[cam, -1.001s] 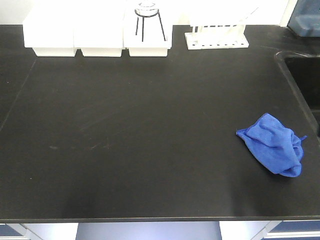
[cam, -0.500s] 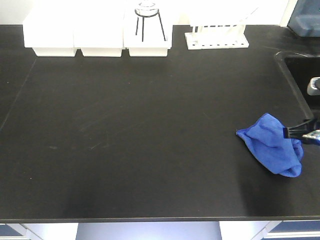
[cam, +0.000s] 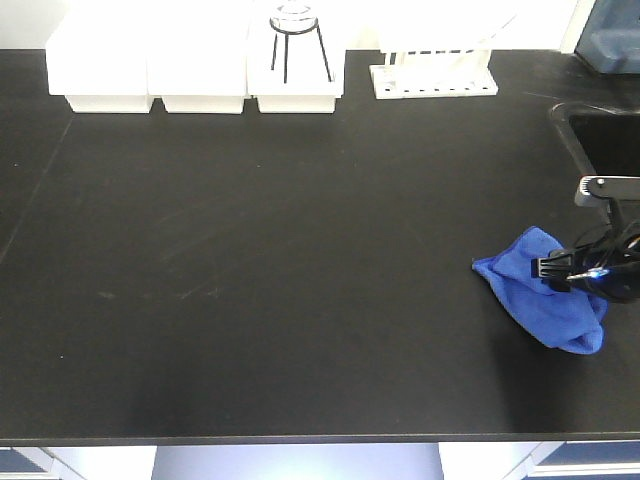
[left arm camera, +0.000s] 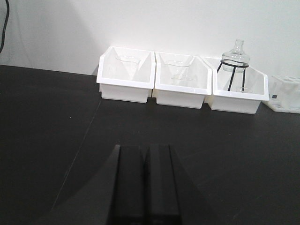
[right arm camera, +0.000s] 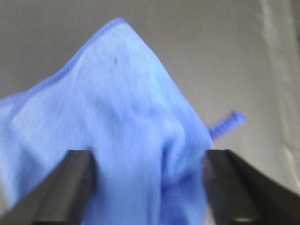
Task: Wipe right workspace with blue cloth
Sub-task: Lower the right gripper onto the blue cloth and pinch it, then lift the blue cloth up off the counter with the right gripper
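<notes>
Right gripper (right arm camera: 150, 161): wide open. In the wrist view one dark finger (right arm camera: 70, 187) sits at each lower corner, and the cloth (right arm camera: 126, 93) fills the gap between them.
Grip on the cloth: not closed. The jaws straddle the fabric, and I can't tell whether the pads actually press it.
Cloth: a rumpled blue heap on the countertop (cam: 300, 250), at its right side towards the front edge and just short of the sink (cam: 605, 150). The peak rises right in front of the wrist camera.
Loop tag (right arm camera: 227, 123): pokes out to the right of the heap, blurred.
Right gripper, front view: comes in from the right edge with its tips low over the right half of the cloth. Black cabling and the wrist cover that part of the fabric, and the arm is cut off by the frame.
Left gripper (left arm camera: 145, 150): fingers pressed flat together with nothing between them, above bare black top.
Hard to make out: the right wrist view is soft all over, so the background is only a grey blur.
Further back: three white bins (left arm camera: 180, 79) in a row against the wall. The right one holds a glass flask (left arm camera: 235, 54) on a black wire stand.
Far right: a white tube rack (cam: 433, 78) beside the bins, clipped in the left wrist view.
Path: open countertop between the bins and the cloth.
</notes>
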You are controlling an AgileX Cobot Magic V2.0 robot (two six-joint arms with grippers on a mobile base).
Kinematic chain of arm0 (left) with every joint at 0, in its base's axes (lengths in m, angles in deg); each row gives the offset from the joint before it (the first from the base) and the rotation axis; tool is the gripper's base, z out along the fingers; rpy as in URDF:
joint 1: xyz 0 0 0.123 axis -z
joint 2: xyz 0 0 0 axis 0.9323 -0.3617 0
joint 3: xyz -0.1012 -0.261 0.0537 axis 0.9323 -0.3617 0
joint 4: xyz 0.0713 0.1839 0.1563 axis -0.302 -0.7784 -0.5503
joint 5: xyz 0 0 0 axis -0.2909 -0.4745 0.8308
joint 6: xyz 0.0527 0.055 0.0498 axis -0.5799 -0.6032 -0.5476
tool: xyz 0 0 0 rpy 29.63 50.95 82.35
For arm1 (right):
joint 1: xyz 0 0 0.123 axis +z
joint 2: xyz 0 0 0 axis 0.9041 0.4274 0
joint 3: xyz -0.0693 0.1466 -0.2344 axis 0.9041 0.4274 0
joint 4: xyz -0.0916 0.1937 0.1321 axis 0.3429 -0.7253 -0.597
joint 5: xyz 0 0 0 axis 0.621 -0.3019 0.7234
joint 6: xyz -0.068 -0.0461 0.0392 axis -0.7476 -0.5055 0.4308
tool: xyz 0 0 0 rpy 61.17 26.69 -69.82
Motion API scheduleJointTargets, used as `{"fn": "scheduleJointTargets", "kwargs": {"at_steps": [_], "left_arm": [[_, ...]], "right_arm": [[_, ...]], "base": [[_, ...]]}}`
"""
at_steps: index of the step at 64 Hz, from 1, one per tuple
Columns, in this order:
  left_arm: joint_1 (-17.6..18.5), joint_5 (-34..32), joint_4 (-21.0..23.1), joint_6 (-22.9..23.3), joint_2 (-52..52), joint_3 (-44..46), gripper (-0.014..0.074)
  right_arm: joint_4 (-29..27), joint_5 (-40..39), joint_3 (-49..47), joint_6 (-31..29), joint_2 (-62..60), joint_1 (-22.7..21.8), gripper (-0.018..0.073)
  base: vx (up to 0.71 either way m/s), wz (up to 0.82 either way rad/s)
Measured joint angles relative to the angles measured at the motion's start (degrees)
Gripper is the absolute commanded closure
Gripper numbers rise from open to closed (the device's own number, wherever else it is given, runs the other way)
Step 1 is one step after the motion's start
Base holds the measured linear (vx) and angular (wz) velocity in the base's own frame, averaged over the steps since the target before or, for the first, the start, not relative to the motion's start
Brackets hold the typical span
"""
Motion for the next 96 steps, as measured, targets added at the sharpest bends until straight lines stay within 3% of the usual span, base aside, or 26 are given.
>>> {"fn": "scheduleJointTargets", "kwargs": {"at_steps": [27,49,62,81,96], "left_arm": [[0.0,0.0,0.0,0.0,0.0,0.0,0.0602],[0.0,0.0,0.0,0.0,0.0,0.0,0.0602],[0.0,0.0,0.0,0.0,0.0,0.0,0.0602],[0.0,0.0,0.0,0.0,0.0,0.0,0.0602],[0.0,0.0,0.0,0.0,0.0,0.0,0.0602]], "right_arm": [[0.5,-2.9,-0.2,0.0,2.3,0.0,0.0574],[0.5,-1.9,0.0,-0.8,-16.1,0.0,0.0567],[0.5,4.0,0.2,-7.9,-27.7,0.0,0.0566],[-1.7,12.4,0.4,-9.0,-39.1,0.0,0.0564],[-3.4,19.8,0.4,-8.8,-41.4,0.0,0.0564]], "base": [[0.00,0.00],[0.00,0.00],[0.00,0.00],[0.00,0.00],[0.00,0.00]]}}
